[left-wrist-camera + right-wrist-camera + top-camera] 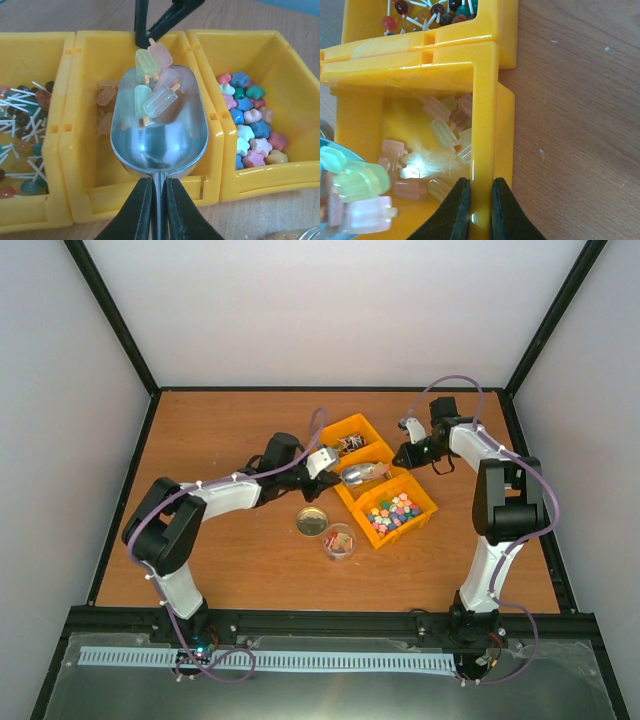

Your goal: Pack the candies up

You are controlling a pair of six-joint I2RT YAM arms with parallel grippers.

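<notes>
Left hand (159,183): scoop (160,142). Right hand (480,183): bin wall (485,110).

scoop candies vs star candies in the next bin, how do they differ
Scoop candies are popsicle-shaped with sticks; star candies are stickless stars. Scoop candies look translucent, pale; star candies opaque, brighter. Scoop candies lie in the metal scoop; star candies in a yellow bin. Both are multicoloured.

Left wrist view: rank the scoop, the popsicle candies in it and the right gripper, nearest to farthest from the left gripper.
1. The scoop: its handle is clamped in the left gripper.
2. The popsicle candies: piled at the bowl's far end.
3. The right gripper: beyond them, pinching the middle bin's far wall.
</notes>
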